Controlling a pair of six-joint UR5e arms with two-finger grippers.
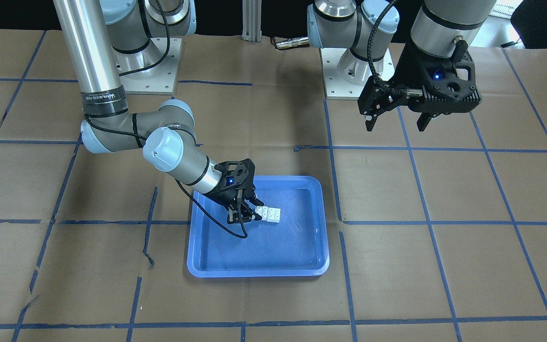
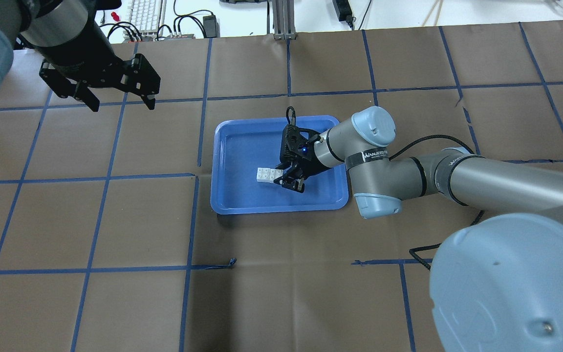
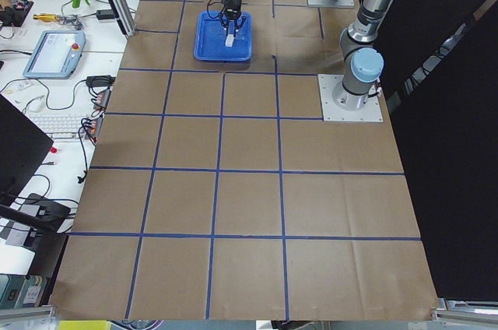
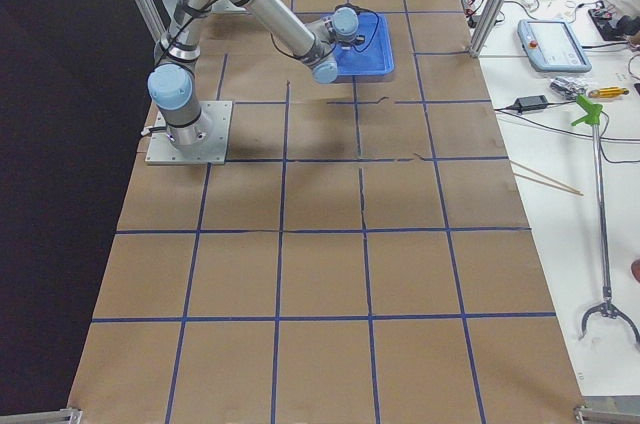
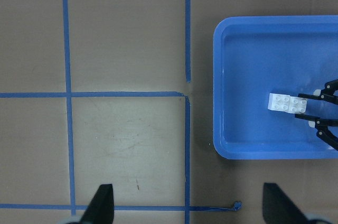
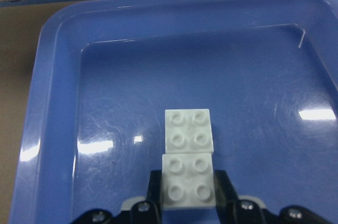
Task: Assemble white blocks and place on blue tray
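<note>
Two white blocks (image 1: 269, 214) lie joined end to end, slightly offset, inside the blue tray (image 1: 254, 273). My right gripper (image 1: 246, 217) reaches low into the tray and is shut on the near block. The right wrist view shows a pad (image 6: 155, 184) on each side of that block (image 6: 188, 155). The blocks (image 2: 266, 174) sit near the middle of the tray (image 2: 223, 146). My left gripper (image 2: 118, 100) is open and empty, high over the table away from the tray; its wrist view shows the tray (image 5: 219, 76) and blocks (image 5: 285, 103).
The table is covered in brown paper with a blue tape grid (image 2: 198, 176). The arm bases (image 1: 150, 71) stand at the robot's edge. Keyboards, cables and tools (image 3: 54, 42) lie on the side bench beyond the table.
</note>
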